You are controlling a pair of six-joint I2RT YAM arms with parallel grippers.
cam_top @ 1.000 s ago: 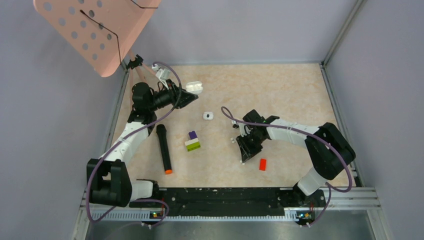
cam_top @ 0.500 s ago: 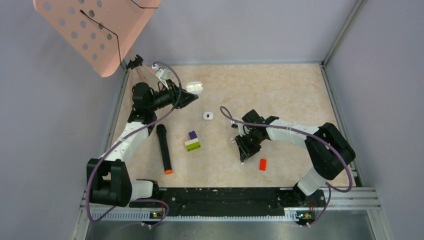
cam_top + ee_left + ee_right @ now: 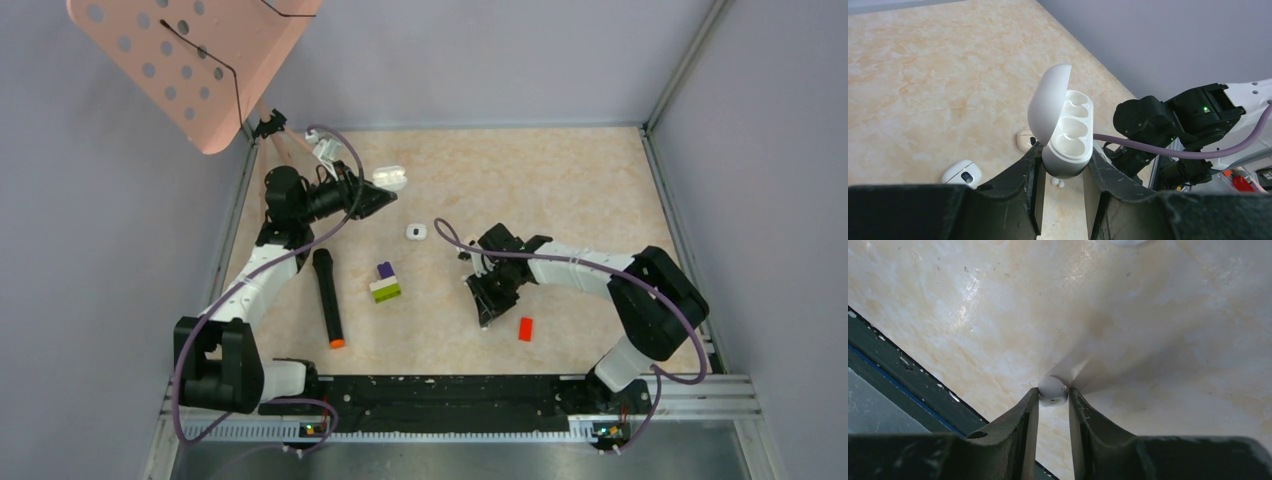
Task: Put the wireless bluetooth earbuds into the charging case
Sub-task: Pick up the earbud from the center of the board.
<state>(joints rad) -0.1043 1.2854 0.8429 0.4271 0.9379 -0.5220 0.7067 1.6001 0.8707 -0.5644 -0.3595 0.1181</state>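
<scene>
The white charging case [image 3: 1066,131] stands lid-open and tilted, both wells bare, with my left gripper [image 3: 1063,161] shut on its base. From above, the case [image 3: 391,176] sits at the tip of the left gripper [image 3: 383,194], at the back left of the table. My right gripper [image 3: 1053,393] is closing on one small round white earbud [image 3: 1052,388], just above the tabletop. In the top view the right gripper [image 3: 486,316] points down near the table's front middle. Two tiny white earbuds [image 3: 1057,182] lie on the table below the held case.
A small closed white case with a dark display [image 3: 416,231] lies mid-table, and a cream case [image 3: 1023,140] behind the left fingers. A black microphone with an orange tip [image 3: 328,298], stacked purple, white and green bricks [image 3: 384,282], a red brick [image 3: 525,328], a pink perforated board [image 3: 190,60].
The right arm has shifted slightly to the left, with its gripper now closing on the earbud. The left arm and the case have not moved.
</scene>
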